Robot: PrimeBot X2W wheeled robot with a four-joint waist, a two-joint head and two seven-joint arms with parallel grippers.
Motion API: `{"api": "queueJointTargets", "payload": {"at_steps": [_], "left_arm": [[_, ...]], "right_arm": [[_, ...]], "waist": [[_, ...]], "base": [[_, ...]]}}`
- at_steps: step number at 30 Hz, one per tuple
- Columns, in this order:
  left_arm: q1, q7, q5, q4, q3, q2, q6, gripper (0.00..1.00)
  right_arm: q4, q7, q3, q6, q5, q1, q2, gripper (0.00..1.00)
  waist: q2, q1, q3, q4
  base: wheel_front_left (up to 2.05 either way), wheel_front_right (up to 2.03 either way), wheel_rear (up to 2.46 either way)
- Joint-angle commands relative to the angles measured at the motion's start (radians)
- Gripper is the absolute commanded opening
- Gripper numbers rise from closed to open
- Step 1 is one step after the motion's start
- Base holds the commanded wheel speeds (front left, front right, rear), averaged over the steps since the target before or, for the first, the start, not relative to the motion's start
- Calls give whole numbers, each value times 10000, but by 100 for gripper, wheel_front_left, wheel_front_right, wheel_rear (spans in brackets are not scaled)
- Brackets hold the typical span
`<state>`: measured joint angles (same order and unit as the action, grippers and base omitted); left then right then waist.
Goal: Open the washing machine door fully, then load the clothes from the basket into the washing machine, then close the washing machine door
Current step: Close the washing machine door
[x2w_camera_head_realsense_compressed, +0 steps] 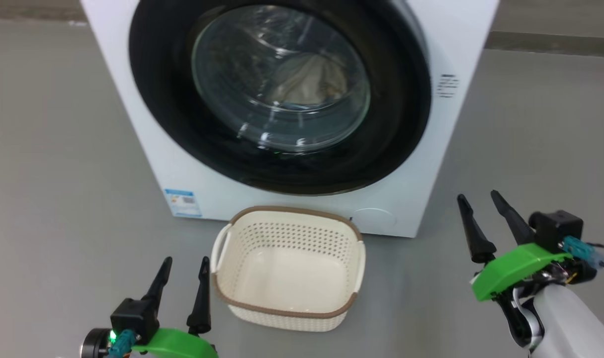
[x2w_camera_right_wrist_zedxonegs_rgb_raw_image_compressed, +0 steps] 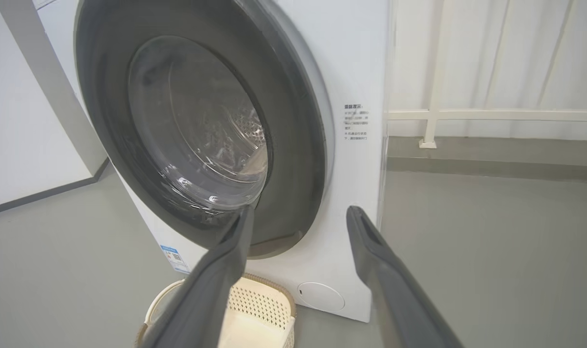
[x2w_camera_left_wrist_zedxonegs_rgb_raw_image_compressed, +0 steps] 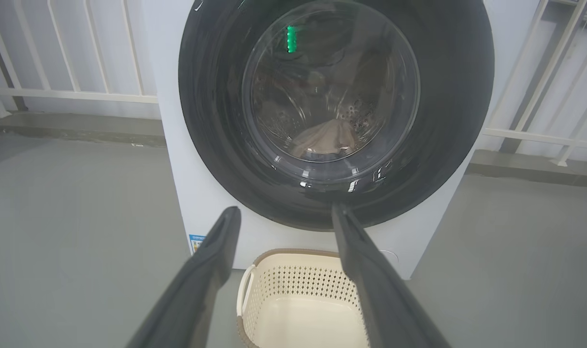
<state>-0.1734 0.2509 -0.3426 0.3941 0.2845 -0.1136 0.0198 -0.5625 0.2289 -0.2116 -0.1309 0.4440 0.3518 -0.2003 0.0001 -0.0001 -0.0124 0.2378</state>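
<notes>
1. Nearby, the dark two-fingered left pincer (x2w_camera_head_realsense_compressed: pixel 186 259) and right pincer (x2w_camera_head_realsense_compressed: pixel 477 194) gaped wide, empty.
2. Between them sat the cream perforated plastic basket (x2w_camera_head_realsense_compressed: pixel 282 320), empty.
3. Ahead, the black-rimmed round glass door (x2w_camera_head_realsense_compressed: pixel 282 89) looked shut: stiff, slick; grip its rim.

White washing machine (x2w_camera_left_wrist_zedxonegs_rgb_raw_image_compressed: pixel 201 203), black-rimmed washing machine door (x2w_camera_left_wrist_zedxonegs_rgb_raw_image_compressed: pixel 216 121) shut, cream clothes (x2w_camera_left_wrist_zedxonegs_rgb_raw_image_compressed: pixel 329 140) behind its glass, basket (x2w_camera_left_wrist_zedxonegs_rgb_raw_image_compressed: pixel 293 285) on grey floor (x2w_camera_left_wrist_zedxonegs_rgb_raw_image_compressed: pixel 80 217) below, left gripper (x2w_camera_left_wrist_zedxonegs_rgb_raw_image_compressed: pixel 284 209) fingers (x2w_camera_left_wrist_zedxonegs_rgb_raw_image_compressed: pixel 370 280) spread wide in foreground

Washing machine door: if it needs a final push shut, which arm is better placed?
Right, probably. The open right end effector is nearer the right rim of the washing machine door; the left end effector sits lower, beside the empty basket.
</notes>
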Motion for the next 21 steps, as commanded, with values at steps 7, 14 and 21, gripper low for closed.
{"api": "queueJointTargets", "payload": {"at_steps": [7, 14, 21], "left_arm": [[22, 74, -156, -300, -448, -258, 203, 100], [111, 80, -214, -428, -552, -398, 298, 100], [177, 81, -262, -516, -575, -450, 405, 100]], "right_arm": [[1779, -453, 1289, 2, -1099, -1336, 337, 100], [3768, -1305, 2726, 2, -1979, -2838, 936, 100], [5236, -1985, 3476, 2, -2365, -3965, 1300, 100]], "waist": [[-1, 1, -240, -1018], [-1, 1, -256, -1544], [-1, 1, -312, -1790]], "base": [[0, 0, 0], [0, 0, 0], [0, 0, 0]]}}
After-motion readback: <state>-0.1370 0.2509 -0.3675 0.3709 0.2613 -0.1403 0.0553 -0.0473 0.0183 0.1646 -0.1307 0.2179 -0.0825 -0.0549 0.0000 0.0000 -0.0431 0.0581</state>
